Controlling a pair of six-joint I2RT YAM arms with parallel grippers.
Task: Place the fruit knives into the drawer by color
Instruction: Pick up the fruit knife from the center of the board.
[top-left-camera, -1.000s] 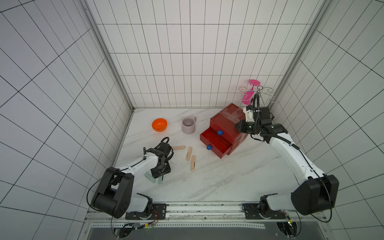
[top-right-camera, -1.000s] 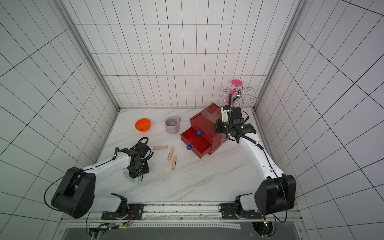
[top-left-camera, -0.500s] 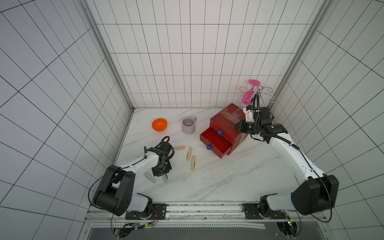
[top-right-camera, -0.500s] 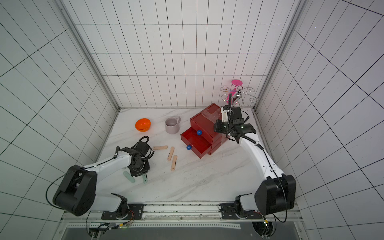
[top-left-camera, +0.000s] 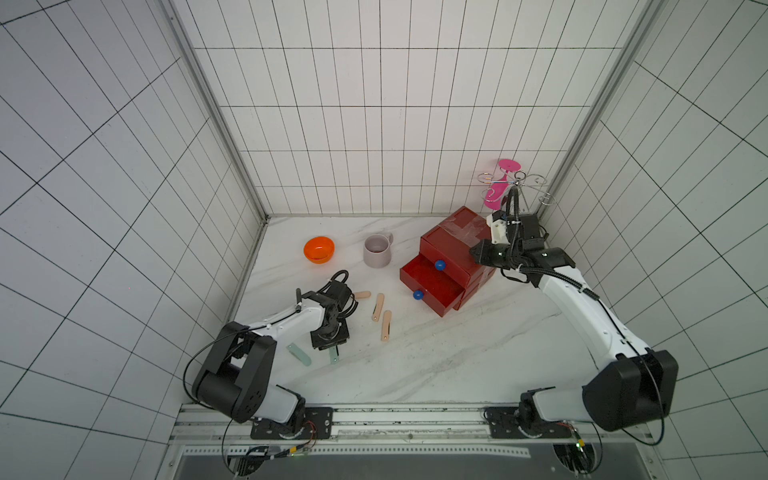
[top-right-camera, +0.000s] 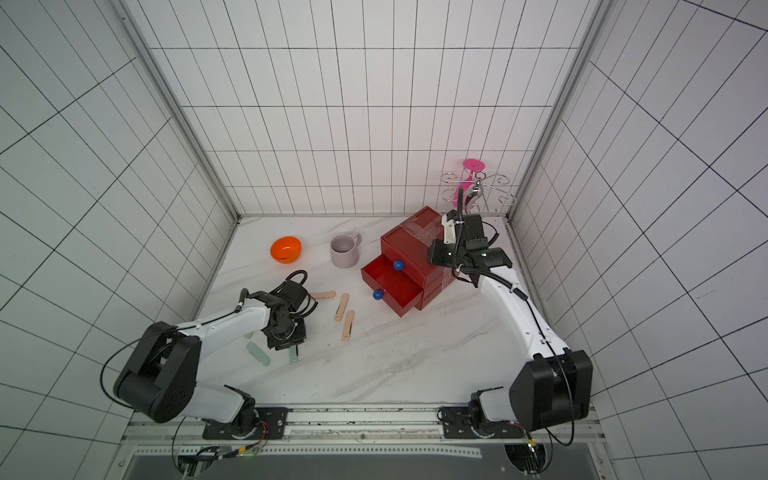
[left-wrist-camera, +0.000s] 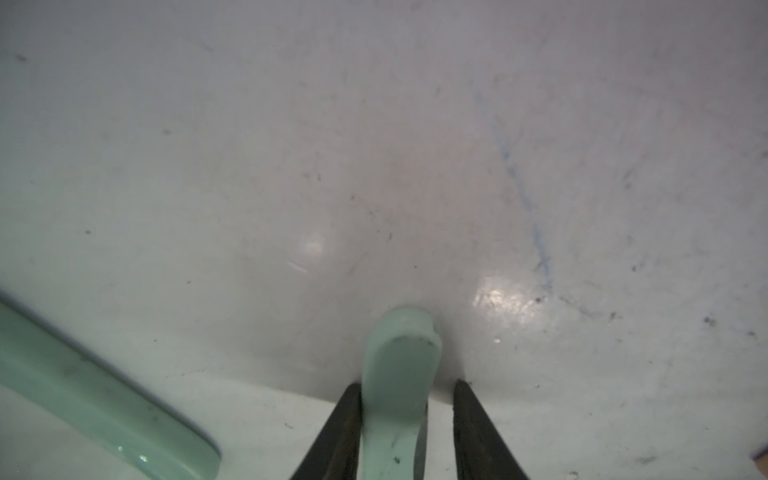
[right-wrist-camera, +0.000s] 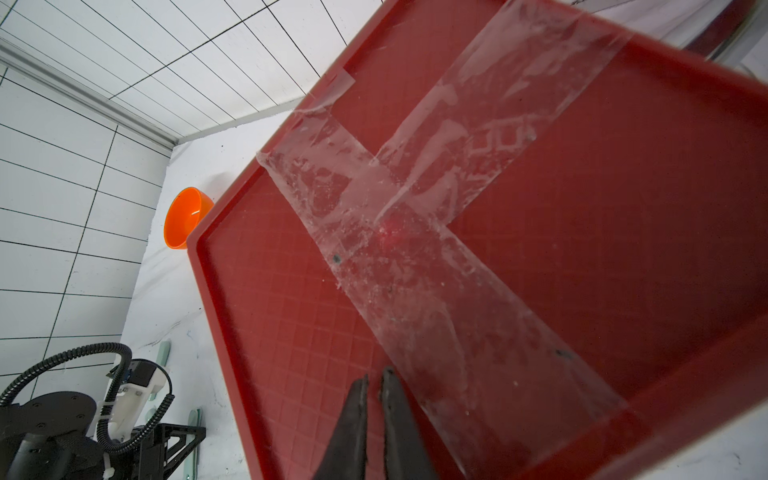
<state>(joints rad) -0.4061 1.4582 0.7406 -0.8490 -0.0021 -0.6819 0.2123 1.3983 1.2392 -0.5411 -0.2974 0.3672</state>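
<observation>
In the left wrist view my left gripper (left-wrist-camera: 406, 382) stands open around a pale mint fruit knife (left-wrist-camera: 399, 374) lying on the table; the knife touches one finger and a gap shows at the other. In a top view that knife (top-left-camera: 333, 355) sticks out from under the gripper (top-left-camera: 330, 341), and a second mint knife (top-left-camera: 299, 354) lies beside it. Three peach-pink knives (top-left-camera: 377, 306) lie between this arm and the red drawer (top-left-camera: 449, 245), which has one drawer pulled out. My right gripper (right-wrist-camera: 377, 372) is shut, empty, with its tips on the drawer's taped top (right-wrist-camera: 582, 249).
An orange bowl (top-left-camera: 319, 248) and a pale mauve mug (top-left-camera: 377, 250) stand at the back, left of the drawer. A wire rack holding a pink glass (top-left-camera: 505, 187) stands in the back right corner behind my right arm. Walls close in on both sides.
My left gripper has shifted a little to the right over the mint knife, and its jaws narrowed and then widened again. The right arm has not moved.
</observation>
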